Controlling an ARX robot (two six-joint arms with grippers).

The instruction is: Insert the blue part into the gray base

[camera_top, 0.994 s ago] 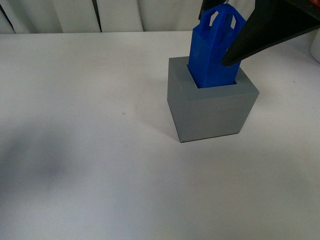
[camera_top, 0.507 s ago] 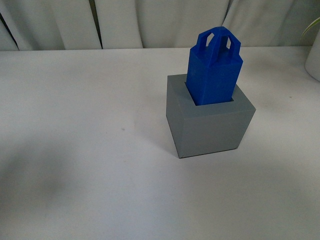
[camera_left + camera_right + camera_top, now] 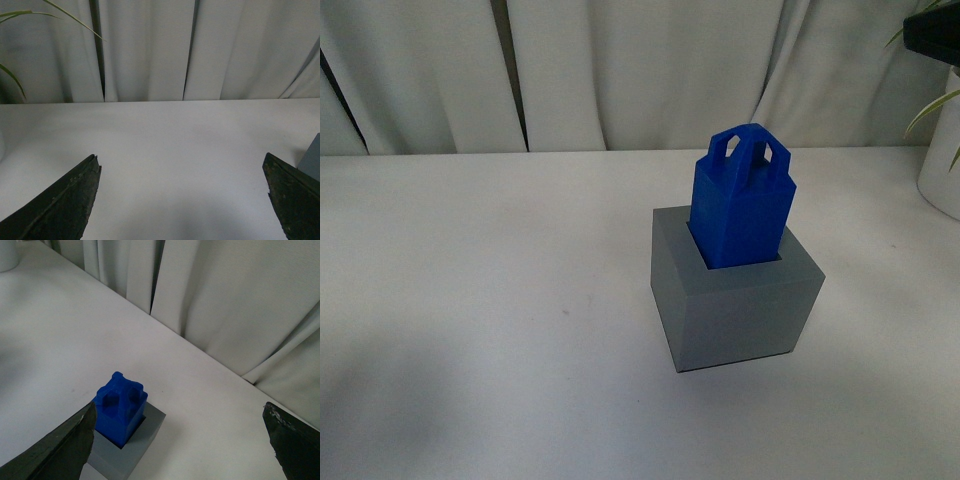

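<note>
1. The bright blue plastic block (image 3: 740, 205) with 2 looped handles stands upright and unheld in the square recess of the matte gray cube base (image 3: 740, 300). 1 second ago a black finger of the right gripper lay against its side. Now the right gripper (image 3: 179, 407) hangs well above it, jaws spread wide and empty, with the block below and close to 1 finger.
2. The front view takes in more curtain than before.
3. The left gripper (image 3: 180, 157) is also spread wide and empty over bare tabletop, with a corner of the gray base just beyond 1 finger.
4. The white matte table (image 3: 470, 300) runs back to pale pleated curtains (image 3: 620, 70). A white pot (image 3: 945, 175) with green leaves (image 3: 920, 110) stands on the right gripper's side.
</note>
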